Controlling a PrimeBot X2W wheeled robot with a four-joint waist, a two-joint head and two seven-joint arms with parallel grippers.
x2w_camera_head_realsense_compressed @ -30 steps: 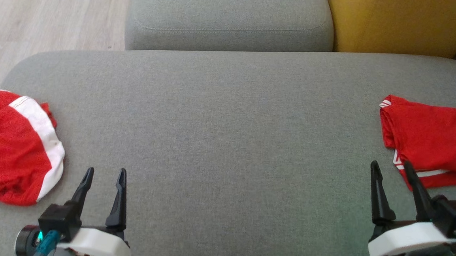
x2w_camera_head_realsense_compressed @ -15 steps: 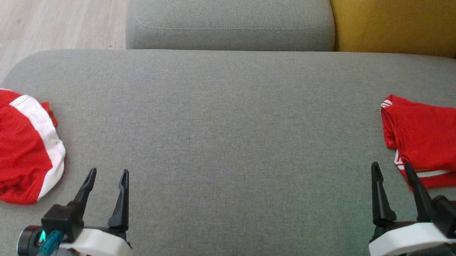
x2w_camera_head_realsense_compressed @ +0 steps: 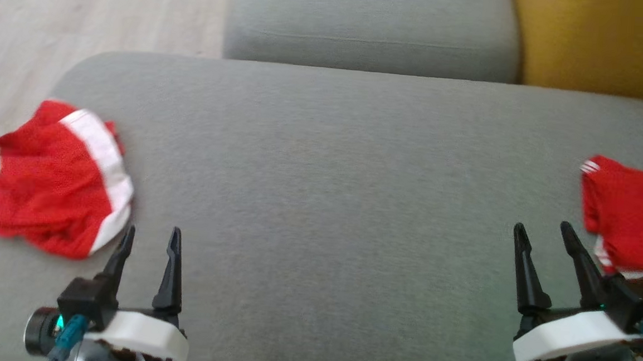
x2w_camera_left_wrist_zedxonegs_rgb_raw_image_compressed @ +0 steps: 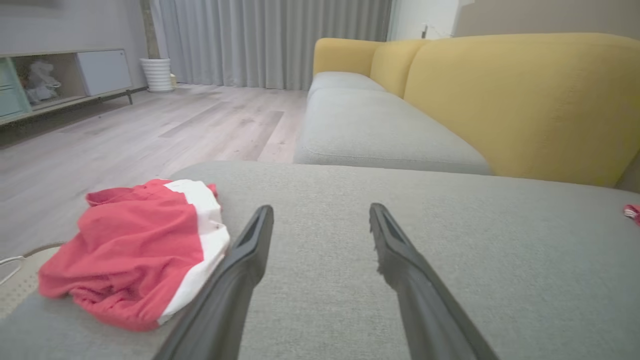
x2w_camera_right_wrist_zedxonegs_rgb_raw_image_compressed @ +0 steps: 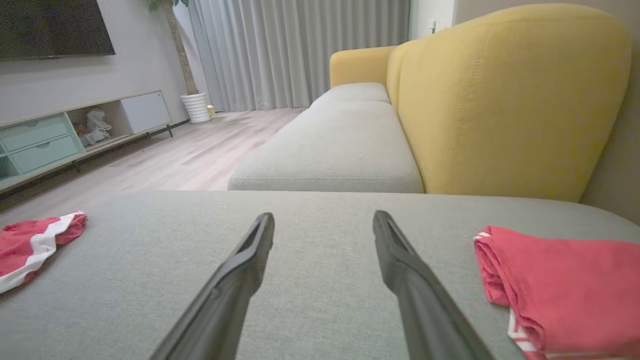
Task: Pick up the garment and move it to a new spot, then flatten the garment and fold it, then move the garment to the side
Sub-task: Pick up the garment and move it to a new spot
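Seat cushion (x2w_camera_head_realsense_compressed: 322, 164): grey woven cloth, matt, fine even weave, faintly rough.
Crumpled garment (x2w_camera_head_realsense_compressed: 41, 191) at left edge of cushion: red open-knit mesh cloth, matt; white band looks smoother.
Folded garment (x2w_camera_right_wrist_zedxonegs_rgb_raw_image_compressed: 565, 280) at right edge: red cloth, soft, matt, thin white stripes.
Backrest (x2w_camera_right_wrist_zedxonegs_rgb_raw_image_compressed: 500, 100): yellow woven cloth, matt, stitched seam visible.
Floor (x2w_camera_left_wrist_zedxonegs_rgb_raw_image_compressed: 150, 125): pale wood-look planks, low sheen.
Fingers (x2w_camera_left_wrist_zedxonegs_rgb_raw_image_compressed: 240, 270) of left gripper (x2w_camera_head_realsense_compressed: 152, 231) and right gripper (x2w_camera_head_realsense_compressed: 542, 226): dark plastic by the look, smooth, matt.
Wrist shells: white, smooth, slightly glossy.
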